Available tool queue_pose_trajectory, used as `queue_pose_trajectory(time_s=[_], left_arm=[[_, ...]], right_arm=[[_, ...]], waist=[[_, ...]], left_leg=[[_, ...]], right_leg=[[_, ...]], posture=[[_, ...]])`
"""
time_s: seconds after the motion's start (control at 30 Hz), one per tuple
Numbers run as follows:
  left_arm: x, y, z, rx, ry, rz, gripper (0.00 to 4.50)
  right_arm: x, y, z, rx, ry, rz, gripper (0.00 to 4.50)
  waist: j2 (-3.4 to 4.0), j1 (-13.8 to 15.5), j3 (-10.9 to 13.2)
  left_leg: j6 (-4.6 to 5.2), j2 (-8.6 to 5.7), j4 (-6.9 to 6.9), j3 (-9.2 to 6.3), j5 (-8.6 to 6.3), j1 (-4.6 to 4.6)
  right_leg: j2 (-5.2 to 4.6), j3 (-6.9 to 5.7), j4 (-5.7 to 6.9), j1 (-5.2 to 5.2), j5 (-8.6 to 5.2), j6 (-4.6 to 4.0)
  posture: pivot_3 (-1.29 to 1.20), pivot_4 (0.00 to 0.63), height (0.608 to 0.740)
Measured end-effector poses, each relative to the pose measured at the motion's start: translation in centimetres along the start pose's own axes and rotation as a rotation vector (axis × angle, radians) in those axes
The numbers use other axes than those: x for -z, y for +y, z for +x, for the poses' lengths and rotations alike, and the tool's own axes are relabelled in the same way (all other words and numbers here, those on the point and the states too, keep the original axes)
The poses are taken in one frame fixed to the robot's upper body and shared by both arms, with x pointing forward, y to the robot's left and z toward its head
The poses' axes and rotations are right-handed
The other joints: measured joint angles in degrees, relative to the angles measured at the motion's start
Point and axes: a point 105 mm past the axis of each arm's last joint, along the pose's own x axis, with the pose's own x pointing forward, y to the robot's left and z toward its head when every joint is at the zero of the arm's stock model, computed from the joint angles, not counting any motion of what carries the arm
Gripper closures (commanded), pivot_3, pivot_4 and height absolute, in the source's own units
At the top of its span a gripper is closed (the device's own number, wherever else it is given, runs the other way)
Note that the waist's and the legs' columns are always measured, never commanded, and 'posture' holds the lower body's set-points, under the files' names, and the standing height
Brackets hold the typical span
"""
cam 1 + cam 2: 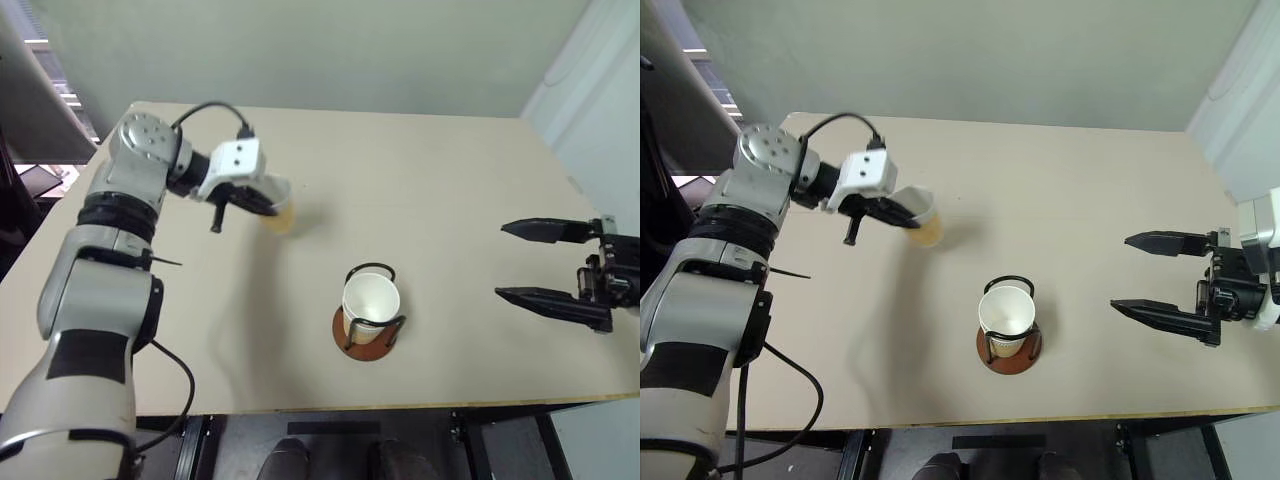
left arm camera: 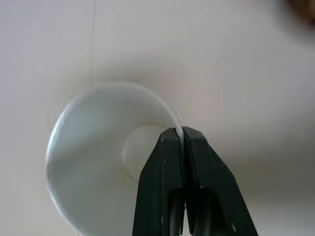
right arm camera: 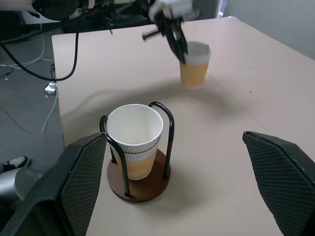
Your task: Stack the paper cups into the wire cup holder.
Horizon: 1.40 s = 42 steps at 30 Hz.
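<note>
While the bench (image 1: 450, 170) carries the holder (image 1: 368, 335) near its 6 o'clock edge with cups (image 1: 371, 297) nested inside, the right hand (image 1: 520, 262) at 3 o'clock stands spread and empty; the left hand (image 1: 268, 207) at 10 o'clock pinches a cup (image 1: 281, 215) by its rim.

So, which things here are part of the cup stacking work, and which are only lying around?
Part of the job:
- paper cup pinched at its rim by the left gripper, lifted off the table
- cups already nested in the wire cup holder
- right gripper, open, holding nothing

Only lying around:
- cables on the floor beside the table
</note>
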Motion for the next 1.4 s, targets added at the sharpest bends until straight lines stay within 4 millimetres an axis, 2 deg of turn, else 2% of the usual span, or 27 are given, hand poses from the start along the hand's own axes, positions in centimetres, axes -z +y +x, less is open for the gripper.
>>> queue_pose_trajectory(time_s=[0.07,0.13,0.17,0.23,0.3,0.43,0.8,1.1,1.2,1.4], left_arm=[[-5.6,-1.1,-1.1,0.054,-0.162,0.138,4.45],[-9.5,-3.2,-1.4,0.158,-0.271,0.232,4.45],[-10.8,-4.2,-1.1,0.213,-0.313,0.264,4.45],[-11.7,-6.3,-0.3,0.33,-0.345,0.285,4.45],[-11.5,-7.8,0.7,0.425,-0.337,0.281,4.45],[-10.9,-9.2,2.1,0.519,-0.315,0.282,4.45],[-10.9,-9.0,4.4,0.553,-0.301,0.355,4.45],[-10.4,-9.0,5.1,0.56,-0.276,0.375,4.45],[-10.1,-9.2,5.3,0.573,-0.268,0.36,3.87],[-10.2,-9.3,5.5,0.579,-0.265,0.366,1.74]], right_arm=[[0.0,0.2,-0.2,-0.02,0.014,0.001,0.0],[0.2,0.4,-0.3,-0.034,0.026,0.007,0.0],[0.3,0.5,-0.3,-0.037,0.029,0.009,0.0],[0.3,0.5,-0.3,-0.036,0.03,0.01,0.0],[0.3,0.4,-0.4,-0.031,0.032,0.01,0.0],[0.2,0.5,-0.6,-0.011,0.035,0.002,0.0],[0.3,1.0,-0.8,0.035,0.048,0.002,0.0],[0.2,1.5,-0.9,0.029,0.045,0.007,0.0],[0.2,1.5,-0.9,0.029,0.045,0.007,0.0],[0.2,1.4,-0.9,0.033,0.044,0.009,0.0]], waist=[[-0.01,-0.09,-0.01],[0.06,-0.19,-0.06],[0.12,-0.2,-0.09],[0.18,-0.2,-0.09],[0.18,-0.32,-0.08],[0.19,-0.56,-0.07],[0.19,-0.65,-0.06],[0.2,-0.62,-0.05],[0.2,-0.63,-0.05],[0.19,-0.59,-0.05]], left_leg=[[0.0,-0.04,-0.02,0.28,0.0,-0.04],[0.08,-0.06,-0.1,0.37,-0.04,0.16],[0.14,-0.04,-0.09,0.36,-0.08,0.24],[0.2,0.06,-0.02,0.34,-0.09,0.35],[0.25,0.1,0.09,0.33,-0.07,0.51],[0.46,0.11,0.3,0.27,-0.16,0.88],[0.58,0.03,0.35,0.31,-0.33,0.74],[0.59,0.04,0.35,0.3,-0.34,0.66],[0.59,0.03,0.35,0.31,-0.34,0.66],[0.59,0.03,0.35,0.3,-0.34,0.65]], right_leg=[[0.06,-0.05,0.09,0.02,0.05,0.09],[0.02,0.06,0.01,0.05,0.06,0.11],[-0.06,0.1,-0.07,0.1,0.04,0.14],[-0.12,0.16,-0.05,0.1,0.02,0.19],[-0.13,0.23,0.08,0.24,0.02,0.18],[-0.13,0.25,0.09,0.73,0.04,0.16],[-0.22,0.21,-0.07,0.75,0.01,0.12],[-0.22,0.23,-0.06,0.66,0.02,0.12],[-0.22,0.23,-0.06,0.66,0.02,0.12],[-0.22,0.23,-0.07,0.66,0.02,0.12]], posture=[[0.0,0.15,0.74],[0.0,0.15,0.74],[0.0,0.15,0.74],[0.0,0.15,0.74],[0.0,0.15,0.74],[0.0,0.15,0.74],[0.0,0.15,0.74],[0.0,0.15,0.74],[0.0,0.15,0.74],[0.0,0.15,0.74]])
